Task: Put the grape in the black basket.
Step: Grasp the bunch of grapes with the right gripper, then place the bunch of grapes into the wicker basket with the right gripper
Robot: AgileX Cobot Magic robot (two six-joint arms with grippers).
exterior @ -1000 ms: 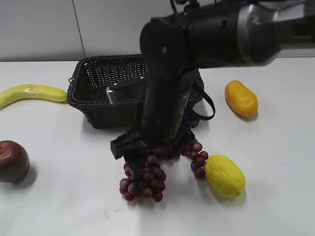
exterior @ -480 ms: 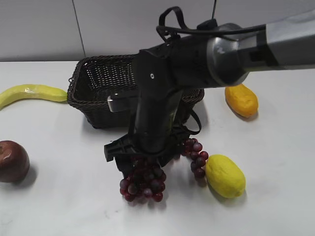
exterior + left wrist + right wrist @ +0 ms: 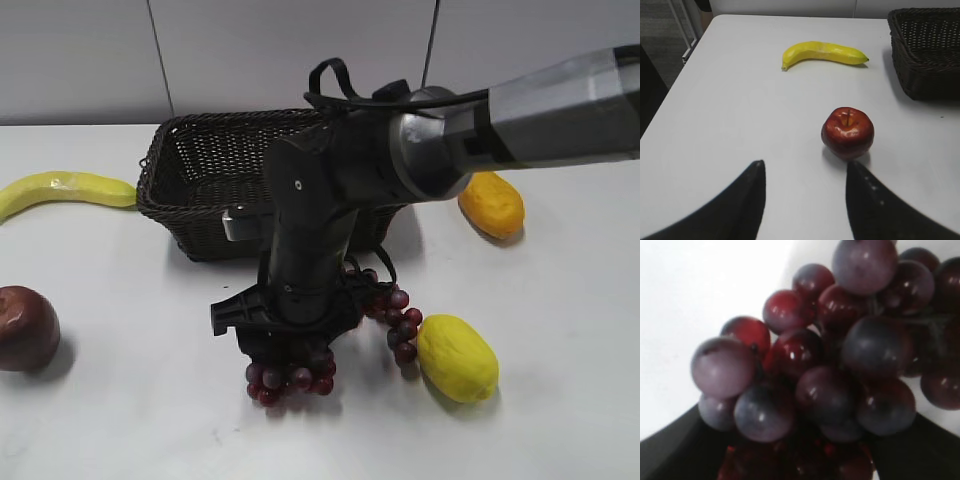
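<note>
Right gripper [image 3: 285, 345] pressed down over the grape [image 3: 300, 372] on the table, grip uncertain, just in front of the black basket [image 3: 200, 160], left gripper [image 3: 805, 200] open, empty, near the apple [image 3: 847, 132]

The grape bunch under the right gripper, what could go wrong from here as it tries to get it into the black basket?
The right gripper is down on only the left part of the grape bunch; a side cluster trails toward the yellow fruit. On a lift, that loose part may swing, nudge the fruit, or slip free.

The black basket sits just behind, and the arm already overlaps its near rim in the exterior view, so dangling grapes might catch the rim or push the basket.
</note>
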